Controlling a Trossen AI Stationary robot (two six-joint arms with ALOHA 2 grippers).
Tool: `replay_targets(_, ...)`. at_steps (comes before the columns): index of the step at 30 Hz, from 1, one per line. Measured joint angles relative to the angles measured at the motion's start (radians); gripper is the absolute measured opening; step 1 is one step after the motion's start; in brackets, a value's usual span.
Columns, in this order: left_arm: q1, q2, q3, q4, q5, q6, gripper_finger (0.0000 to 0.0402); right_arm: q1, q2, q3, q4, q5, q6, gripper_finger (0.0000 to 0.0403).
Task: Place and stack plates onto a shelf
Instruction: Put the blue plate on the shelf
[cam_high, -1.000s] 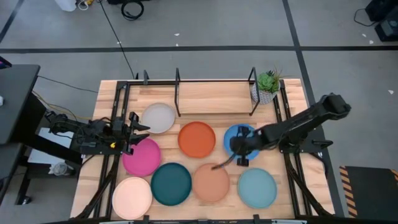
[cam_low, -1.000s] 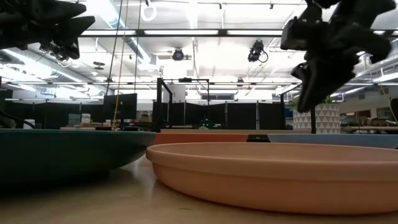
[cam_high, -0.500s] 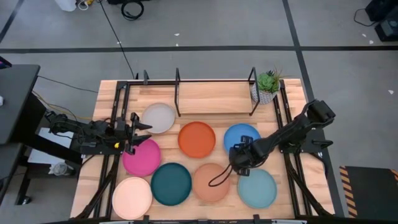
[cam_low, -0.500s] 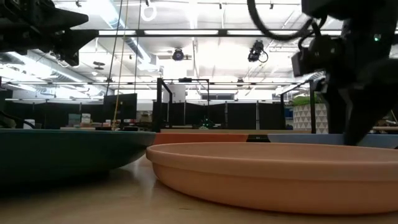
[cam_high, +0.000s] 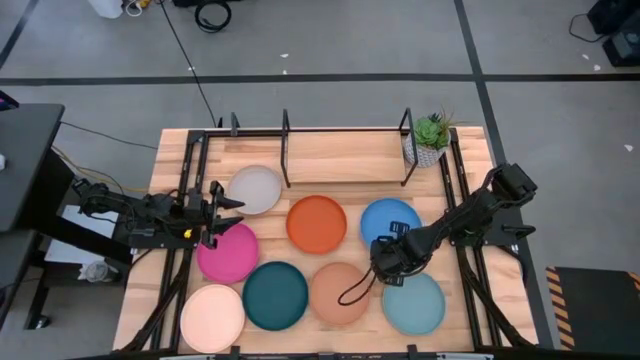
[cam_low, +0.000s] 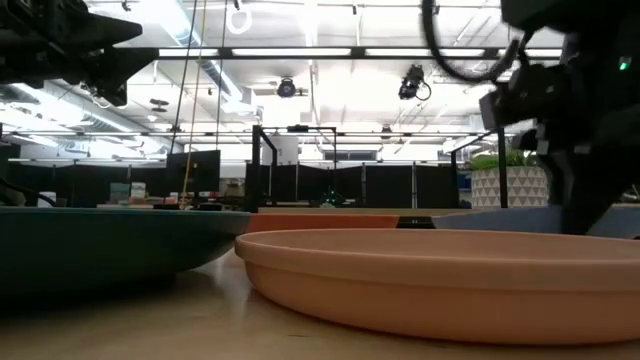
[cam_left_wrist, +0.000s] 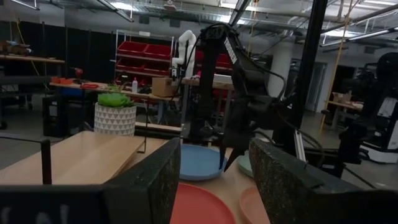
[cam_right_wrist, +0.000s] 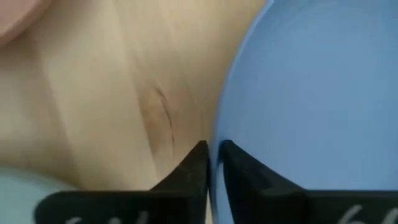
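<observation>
Eight plates lie flat on the wooden table: grey-white (cam_high: 255, 190), orange (cam_high: 317, 224), blue (cam_high: 393, 218), magenta (cam_high: 228, 253), dark teal (cam_high: 275, 294), tan-brown (cam_high: 338, 294), light aqua (cam_high: 414, 302) and cream (cam_high: 212, 318). The black rod shelf (cam_high: 300, 131) stands along the far edge with no plates in it. My right gripper (cam_high: 384, 262) is low at the blue plate's near-left rim, shut on it. My left gripper (cam_high: 228, 205) waits open above the table's left side, between the grey-white and magenta plates. My right gripper (cam_right_wrist: 213, 149) pinches the blue plate's rim (cam_right_wrist: 217, 127) on its near-left side between the two fingertips. One finger (cam_right_wrist: 239, 165) is over the plate's inside and the other (cam_right_wrist: 194, 167) is outside, over the bare wood. The fingers come from above, pointing down. The plate lies on the table.
A small potted plant (cam_high: 430, 138) stands at the shelf's right end. The tan-brown plate (cam_low: 440, 280) and light aqua plate lie close to my right gripper on the near side. Black arm frames run along both table sides. Bare wood lies inside the shelf bays (cam_high: 345, 160).
My right gripper has moved from above the blue plate's middle toward the table's near edge and down, ending at the plate's near-left rim. The plates have stayed in place.
</observation>
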Motion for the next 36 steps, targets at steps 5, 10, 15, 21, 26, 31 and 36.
replay_targets(5,0.003,0.0,0.0,-0.009,0.0,0.003,0.0199,0.032,-0.038,0.063,0.013,0.047,-0.166,0.0019)
replay_targets(10,0.003,0.0,0.0,-0.01,0.0,0.001,0.0199,0.027,-0.041,0.16,-0.015,0.169,-0.352,0.0022)
replay_targets(15,0.003,0.0,0.0,-0.015,0.0,-0.009,0.0199,-0.021,-0.041,0.268,-0.212,0.255,-0.383,0.0023)
replay_targets(21,0.003,0.0,0.0,-0.015,0.0,-0.008,0.0199,-0.104,-0.041,0.293,-0.265,0.381,-0.465,0.0024)
replay_targets(26,0.003,0.0,0.0,-0.015,0.0,-0.009,0.0199,-0.244,-0.042,0.223,-0.224,0.465,-0.475,0.0024)
replay_targets(31,0.003,0.0,0.0,-0.016,0.0,-0.009,0.0199,-0.383,-0.042,0.14,-0.102,0.414,-0.57,0.0025)
replay_targets(36,0.003,0.0,0.0,-0.016,0.0,-0.008,0.0199,-0.528,-0.042,0.07,0.024,0.348,-0.696,0.0025)
